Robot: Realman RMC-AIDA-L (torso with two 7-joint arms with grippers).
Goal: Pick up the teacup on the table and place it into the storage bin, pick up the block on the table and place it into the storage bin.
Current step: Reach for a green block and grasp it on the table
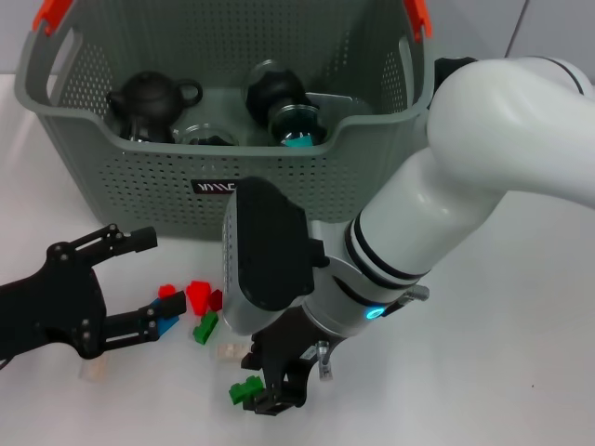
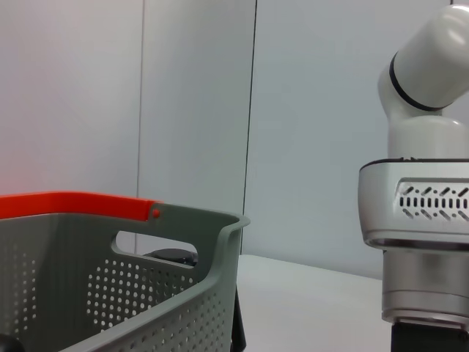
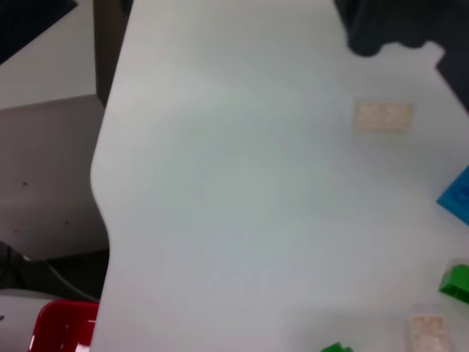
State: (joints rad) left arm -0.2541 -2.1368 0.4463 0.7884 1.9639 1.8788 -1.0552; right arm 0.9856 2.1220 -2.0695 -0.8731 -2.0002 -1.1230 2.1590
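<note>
Right gripper [image 1: 279, 395] low over white table [image 1: 483, 372], fingers part open at green block [image 1: 246, 390], well in front of storage bin [image 1: 121, 177]; left gripper [image 1: 139, 279] parted, beside loose blocks [image 1: 191, 302]; dark teapot [image 1: 149, 98] inside bin

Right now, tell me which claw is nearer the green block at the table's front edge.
Right. The right claw is directly at the green block, fingers beside it; the left claw is off to its left, by the blue block.
</note>
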